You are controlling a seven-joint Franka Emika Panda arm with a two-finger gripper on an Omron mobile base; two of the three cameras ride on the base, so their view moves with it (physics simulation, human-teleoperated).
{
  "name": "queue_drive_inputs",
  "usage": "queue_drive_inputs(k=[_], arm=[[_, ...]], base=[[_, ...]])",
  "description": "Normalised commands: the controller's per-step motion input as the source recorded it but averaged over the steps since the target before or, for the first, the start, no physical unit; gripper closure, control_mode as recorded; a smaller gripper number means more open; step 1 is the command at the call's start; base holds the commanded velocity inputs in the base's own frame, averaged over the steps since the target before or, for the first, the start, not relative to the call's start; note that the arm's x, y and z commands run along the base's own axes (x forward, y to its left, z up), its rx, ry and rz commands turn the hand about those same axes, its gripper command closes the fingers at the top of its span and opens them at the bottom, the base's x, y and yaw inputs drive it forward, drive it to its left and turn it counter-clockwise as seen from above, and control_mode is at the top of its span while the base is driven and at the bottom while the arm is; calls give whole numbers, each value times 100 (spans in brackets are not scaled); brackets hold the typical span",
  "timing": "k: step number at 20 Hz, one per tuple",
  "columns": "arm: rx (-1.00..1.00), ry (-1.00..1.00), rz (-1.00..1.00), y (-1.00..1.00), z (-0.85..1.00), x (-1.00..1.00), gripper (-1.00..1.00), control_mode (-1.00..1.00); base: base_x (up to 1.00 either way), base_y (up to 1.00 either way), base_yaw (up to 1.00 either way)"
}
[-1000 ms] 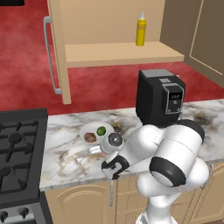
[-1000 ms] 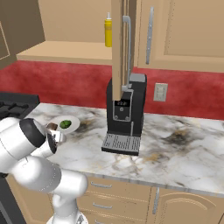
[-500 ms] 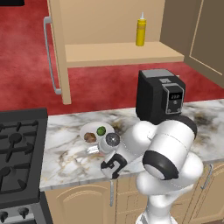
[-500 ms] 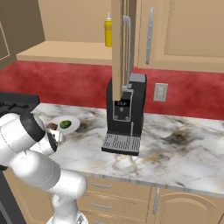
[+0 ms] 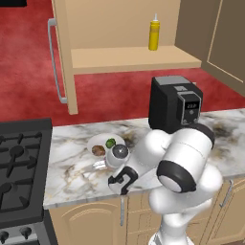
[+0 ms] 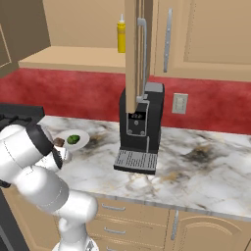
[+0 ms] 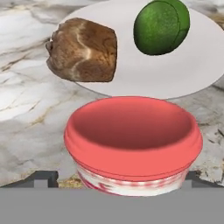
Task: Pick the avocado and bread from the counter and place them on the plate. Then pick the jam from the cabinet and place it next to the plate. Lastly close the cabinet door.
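Plate (image 7: 183,74): holds bread (image 7: 83,50), avocado (image 7: 161,26). Jam (image 7: 133,142): just beside plate on tabletop (image 7: 26,122), apparently between fingers (image 7: 41,178); grip unclear.

The plate (image 7: 183,74) is plain white, carrying a bright green avocado (image 7: 161,26) and a mottled brown-tan bread (image 7: 83,50). The jam (image 7: 133,144) jar shows coral red with a red-and-white checked band below. The tabletop (image 5: 72,167) is white marble veined grey and tan.
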Motion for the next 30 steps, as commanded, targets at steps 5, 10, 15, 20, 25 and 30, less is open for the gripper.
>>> queue_drive_inputs(k=[5, 10, 15, 20, 25, 30], arm=[[1, 0, -19, -33, -39, -91, -100, -100], [5, -7, -17, -17, 8, -85, -100, -100], [6, -16, -10, -6, 44, -70, -100, -100], [1, -25, -2, 0, 79, -67, -100, -100], [-1, -31, 0, 0, 79, -57, -100, -100], [-2, -28, 0, 1, 97, -63, -100, -100]], base=[[0, 0, 0], [0, 0, 0], [0, 0, 0], [0, 0, 0], [0, 0, 0], [0, 0, 0]])
